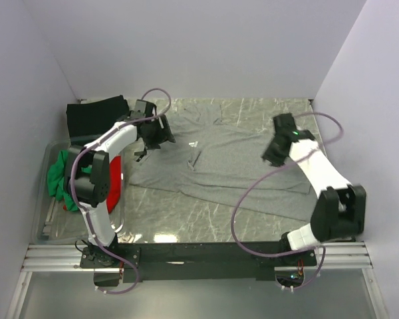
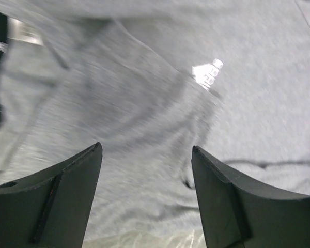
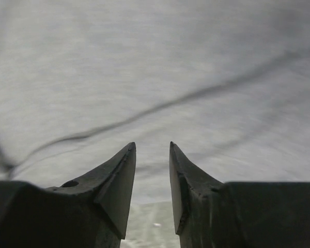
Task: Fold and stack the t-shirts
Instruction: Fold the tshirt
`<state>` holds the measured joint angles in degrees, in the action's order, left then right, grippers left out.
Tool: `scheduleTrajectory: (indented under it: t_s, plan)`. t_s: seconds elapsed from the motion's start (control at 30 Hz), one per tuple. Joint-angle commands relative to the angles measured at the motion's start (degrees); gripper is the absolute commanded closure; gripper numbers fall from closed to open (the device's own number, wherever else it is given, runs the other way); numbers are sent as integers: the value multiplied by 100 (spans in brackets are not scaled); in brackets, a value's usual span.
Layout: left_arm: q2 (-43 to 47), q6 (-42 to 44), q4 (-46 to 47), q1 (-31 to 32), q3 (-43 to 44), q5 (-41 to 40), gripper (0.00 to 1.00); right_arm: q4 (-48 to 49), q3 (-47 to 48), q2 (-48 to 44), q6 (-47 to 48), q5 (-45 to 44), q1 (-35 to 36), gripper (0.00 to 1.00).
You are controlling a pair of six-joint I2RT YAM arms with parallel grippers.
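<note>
The large heather-grey t-shirt (image 1: 219, 156) lies spread over the table's middle, its small white chest logo (image 1: 194, 143) showing. It fills the left wrist view (image 2: 144, 103), logo (image 2: 207, 74) included, and the right wrist view (image 3: 155, 72). My left gripper (image 1: 148, 147) hovers over the shirt's left part, jaws wide open and empty (image 2: 147, 150). My right gripper (image 1: 271, 155) is over the shirt's right part, jaws a narrow gap apart with nothing between them (image 3: 152, 147). A folded black shirt (image 1: 96, 116) lies at the back left. Green (image 1: 56, 174) and red (image 1: 113, 179) shirts sit in a bin at the left.
A clear plastic bin (image 1: 45, 219) stands at the left edge holding the green and red shirts. Grey walls close in the table at the back and both sides. Marbled tabletop (image 1: 186, 216) shows in front of the grey shirt. Purple cables loop from both arms.
</note>
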<state>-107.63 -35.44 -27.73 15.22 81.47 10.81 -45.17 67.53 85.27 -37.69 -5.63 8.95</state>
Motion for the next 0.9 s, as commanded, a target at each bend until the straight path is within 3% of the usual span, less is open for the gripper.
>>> scheduleTrajectory:
  t_s: [0.0, 0.13, 0.4, 0.63, 0.87]
  plan:
    - [375, -6, -5, 165, -201, 281, 24, -150, -678, -660, 516, -246, -559, 60]
    - [541, -156, 407, 297, -1106, 361, 24, -159, -1118, -1109, 851, -176, -1692, 58]
    - [656, -393, 1023, 297, -2275, 238, 24, -106, -1207, -916, 1307, -245, -2880, 57]
    - [507, -244, 1024, 297, -2469, -70, 24, 104, -1198, -592, 1431, -62, -3610, 57]
    - [235, 11, 804, 288, -2197, -404, 23, 342, -996, -99, 1326, 97, -3743, 58]
